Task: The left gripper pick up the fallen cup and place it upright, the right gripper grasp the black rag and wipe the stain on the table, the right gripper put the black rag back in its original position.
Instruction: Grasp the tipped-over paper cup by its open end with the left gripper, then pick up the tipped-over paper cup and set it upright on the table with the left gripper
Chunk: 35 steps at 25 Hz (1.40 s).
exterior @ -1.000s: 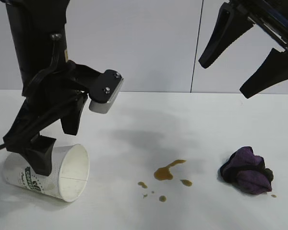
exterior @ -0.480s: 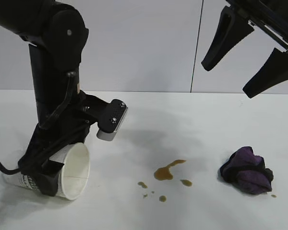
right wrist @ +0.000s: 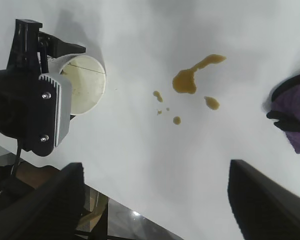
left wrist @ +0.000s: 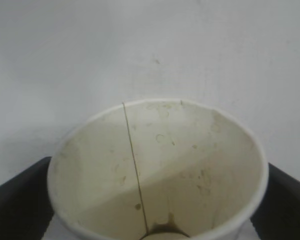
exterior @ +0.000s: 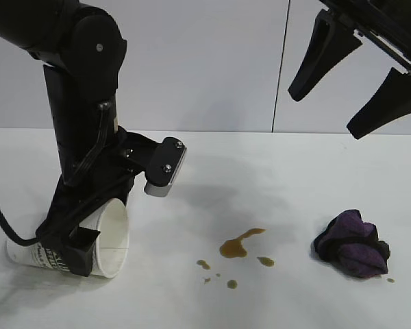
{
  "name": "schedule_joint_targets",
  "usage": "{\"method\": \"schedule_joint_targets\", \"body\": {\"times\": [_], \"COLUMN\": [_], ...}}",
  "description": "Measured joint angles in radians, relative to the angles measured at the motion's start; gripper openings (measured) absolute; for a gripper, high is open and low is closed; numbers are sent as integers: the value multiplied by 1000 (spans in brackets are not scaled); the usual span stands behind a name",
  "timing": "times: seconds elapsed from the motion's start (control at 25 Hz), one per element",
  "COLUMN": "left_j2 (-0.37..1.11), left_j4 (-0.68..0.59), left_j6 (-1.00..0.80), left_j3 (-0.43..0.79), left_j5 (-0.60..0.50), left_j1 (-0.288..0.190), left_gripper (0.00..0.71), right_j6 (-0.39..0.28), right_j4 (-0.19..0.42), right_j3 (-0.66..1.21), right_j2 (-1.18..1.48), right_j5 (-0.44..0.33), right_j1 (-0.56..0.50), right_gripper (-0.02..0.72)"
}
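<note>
The white cup [exterior: 113, 240] lies on its side at the left of the table [exterior: 260, 171], mouth toward the stain. My left gripper [exterior: 68, 250] is down over it, one finger on each side of the cup body, jaws wide and close against its walls. The left wrist view looks into the smeared cup [left wrist: 190, 150] with a black finger at each edge. The brown stain [exterior: 234, 247] with droplets lies mid-table. The black and purple rag [exterior: 353, 243] sits at the right. My right gripper [exterior: 323, 113] hangs open high above the rag.
The right wrist view shows the cup [right wrist: 82, 85], the stain [right wrist: 186, 80], the rag [right wrist: 297, 112] and the table's edge [right wrist: 140, 212]. A grey wall stands behind the table.
My left gripper has come down from above the cup until its fingers straddle it, and the cup has shifted slightly. The right gripper has hardly moved.
</note>
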<state>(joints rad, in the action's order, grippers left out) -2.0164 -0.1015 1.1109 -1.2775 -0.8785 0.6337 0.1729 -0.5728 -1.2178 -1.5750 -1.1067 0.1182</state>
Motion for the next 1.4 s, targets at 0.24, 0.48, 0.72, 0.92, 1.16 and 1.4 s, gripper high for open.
{"method": "schedule_joint_targets", "body": {"times": [0.24, 0.48, 0.72, 0.92, 1.16, 1.4], "left_j2": [1, 5, 94, 195, 209, 212], "left_j4": [25, 31, 154, 550, 1127, 1388], "left_j6": [-1, -9, 38, 255, 566, 753], "left_j3": [0, -7, -30, -31, -31, 11], "left_j5": [-1, -3, 95, 150, -20, -148], "left_j1": [0, 0, -17, -135, -375, -570], "left_gripper": [569, 545, 540, 540, 538, 537], "right_j6": [0, 0, 0, 0, 0, 0], "right_j4": [1, 1, 1, 1, 1, 1], "right_j3": [0, 0, 0, 0, 0, 0], "right_j2": [0, 0, 0, 0, 0, 0], "right_j5": [0, 0, 0, 0, 0, 0], "right_j1": [0, 0, 0, 0, 0, 0], "right_gripper": [547, 547, 547, 547, 547, 547]}}
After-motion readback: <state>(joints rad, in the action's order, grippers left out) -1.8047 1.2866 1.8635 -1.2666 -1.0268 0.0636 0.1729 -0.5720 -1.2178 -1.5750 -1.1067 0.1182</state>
